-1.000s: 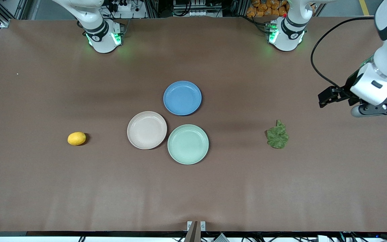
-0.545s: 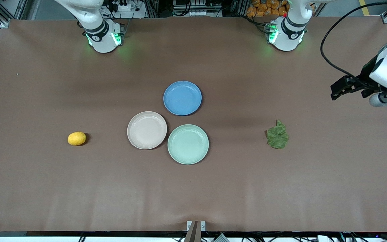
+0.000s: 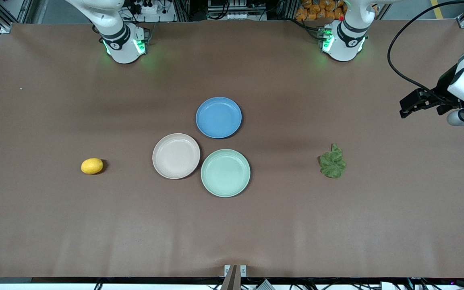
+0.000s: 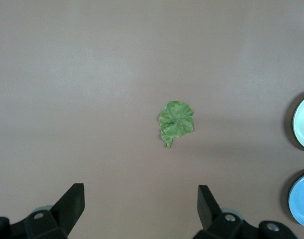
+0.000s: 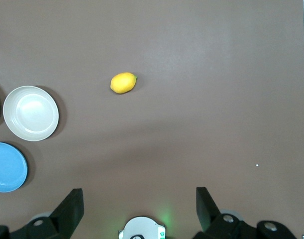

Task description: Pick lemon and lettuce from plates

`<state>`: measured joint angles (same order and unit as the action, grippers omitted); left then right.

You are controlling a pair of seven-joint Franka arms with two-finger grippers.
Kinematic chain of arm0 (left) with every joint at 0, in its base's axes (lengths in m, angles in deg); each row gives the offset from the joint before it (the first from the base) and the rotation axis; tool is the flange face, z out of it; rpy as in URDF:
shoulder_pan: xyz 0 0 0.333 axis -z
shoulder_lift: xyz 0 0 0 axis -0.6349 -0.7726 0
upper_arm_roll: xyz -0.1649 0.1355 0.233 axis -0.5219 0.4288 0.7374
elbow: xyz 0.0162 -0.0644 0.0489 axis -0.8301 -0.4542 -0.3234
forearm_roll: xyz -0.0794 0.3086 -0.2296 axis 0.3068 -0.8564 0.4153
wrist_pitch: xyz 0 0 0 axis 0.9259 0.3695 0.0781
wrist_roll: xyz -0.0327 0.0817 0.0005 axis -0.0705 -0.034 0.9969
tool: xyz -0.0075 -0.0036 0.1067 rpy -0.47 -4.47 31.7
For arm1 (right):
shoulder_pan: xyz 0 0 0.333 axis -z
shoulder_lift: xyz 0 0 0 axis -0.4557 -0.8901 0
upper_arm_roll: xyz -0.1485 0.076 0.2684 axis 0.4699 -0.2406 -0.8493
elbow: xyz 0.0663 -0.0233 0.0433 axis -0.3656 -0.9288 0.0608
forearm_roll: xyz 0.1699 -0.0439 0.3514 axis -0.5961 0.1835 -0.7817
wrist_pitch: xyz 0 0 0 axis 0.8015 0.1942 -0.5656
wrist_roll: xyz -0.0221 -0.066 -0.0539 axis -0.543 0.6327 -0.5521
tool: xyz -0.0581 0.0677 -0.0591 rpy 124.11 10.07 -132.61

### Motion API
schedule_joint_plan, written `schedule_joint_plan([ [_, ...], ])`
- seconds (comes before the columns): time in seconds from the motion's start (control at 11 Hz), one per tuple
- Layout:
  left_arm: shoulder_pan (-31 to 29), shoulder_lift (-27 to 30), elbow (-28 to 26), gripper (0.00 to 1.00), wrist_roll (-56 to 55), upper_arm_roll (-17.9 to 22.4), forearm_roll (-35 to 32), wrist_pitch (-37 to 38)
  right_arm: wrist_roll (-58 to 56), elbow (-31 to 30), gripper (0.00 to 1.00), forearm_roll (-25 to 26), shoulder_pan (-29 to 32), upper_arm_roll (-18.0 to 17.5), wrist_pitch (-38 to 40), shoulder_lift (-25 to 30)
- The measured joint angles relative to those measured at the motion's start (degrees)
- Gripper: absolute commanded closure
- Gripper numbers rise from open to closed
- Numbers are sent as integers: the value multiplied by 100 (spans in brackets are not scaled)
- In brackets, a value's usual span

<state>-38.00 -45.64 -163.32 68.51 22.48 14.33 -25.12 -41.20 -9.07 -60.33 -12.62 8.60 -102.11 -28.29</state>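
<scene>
A brown table [image 3: 232,225] holds three plates clustered at its middle: blue plate [image 3: 218,117] at twelve o'clock of the cluster, beige plate [image 3: 176,156] at eight, mint plate [image 3: 225,172] at five, all bare. The lettuce [image 3: 332,162] lies on the table toward the left arm's end; the lemon [image 3: 92,166] lies toward the right arm's end. None has moved. The left gripper [image 4: 139,211], fingers spread wide, hangs over the table's left-arm end and has drifted slightly farther from the lettuce. The right gripper [image 5: 139,209], also spread, waits above its base.
</scene>
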Motion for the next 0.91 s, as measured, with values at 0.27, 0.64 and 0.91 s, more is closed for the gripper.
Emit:
schedule_joint_plan([
  [0.27, -4, -1, -2, 0, 0, 0, 0, 2, -17, -7, 0, -9, -95, -43, -213, -59],
  [0.64, -43, -36, -17, 0, 0, 3, 12, 6, 17, -89, 0, -9, -768, -81, -220, -238],
  [0.91, -43, -40, -21, 0, 0, -1, 18, 7, 18, -255, 0, -9, -1016, -87, -304, -416],
])
